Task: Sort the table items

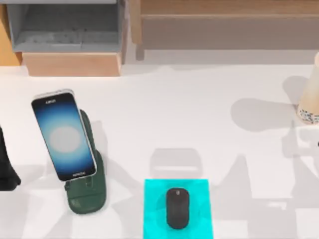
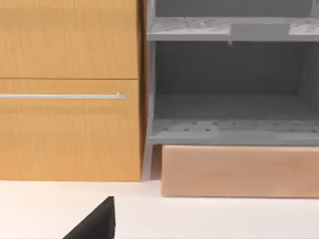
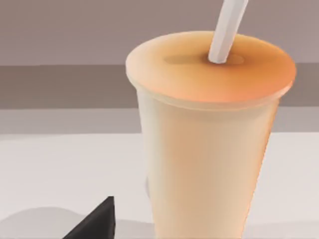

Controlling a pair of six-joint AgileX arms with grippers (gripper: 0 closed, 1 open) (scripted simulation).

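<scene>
A black oval mouse [image 1: 177, 208] lies on a cyan mat [image 1: 154, 199] at the front middle of the table. The smartphone [image 1: 63, 134], its screen glowing blue-white, leans on a dark green stand [image 1: 89, 196] at the left. The cream cup [image 1: 311, 97] with a speckled base stands at the right edge. In the right wrist view the cup [image 3: 204, 149] is very close, with a peach lid and a white straw [image 3: 227, 30]. My right gripper [image 3: 94, 224] shows as a black edge beside it. My left gripper [image 1: 6, 169] is parked at the left edge, facing the shelves [image 2: 94, 224].
A grey shelf unit [image 1: 65, 30] on a wooden base [image 1: 72, 63] stands at the back left, next to a wooden cabinet [image 2: 70, 89] with a bar handle. A long wooden shelf [image 1: 224, 20] runs along the back. White tabletop [image 1: 199, 109] lies between the items.
</scene>
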